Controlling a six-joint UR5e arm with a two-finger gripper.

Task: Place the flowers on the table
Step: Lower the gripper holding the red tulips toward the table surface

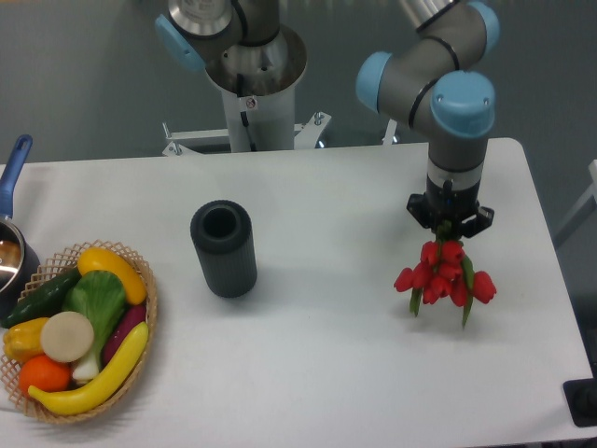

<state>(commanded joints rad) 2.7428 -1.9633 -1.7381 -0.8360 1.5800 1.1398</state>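
Observation:
The flowers [446,275], a small bunch of red tulips with green stems and leaves, are at the right side of the white table [354,364]. My gripper [451,227] points straight down over them and is shut on the top of the bunch. The red heads spread out just below the fingers, and green leaf tips stick out toward the table's front. The fingertips are mostly hidden by the wrist and the blooms. I cannot tell whether the bunch touches the tabletop or hangs just above it.
A dark upright cylinder [224,248] with an open top stands left of the table's centre. A wicker basket [149,313] of vegetables sits at the front left, with a blue-handled pot [11,245] behind it. The arm's base [252,89] is at the back edge. A black object [583,401] is at the front right corner.

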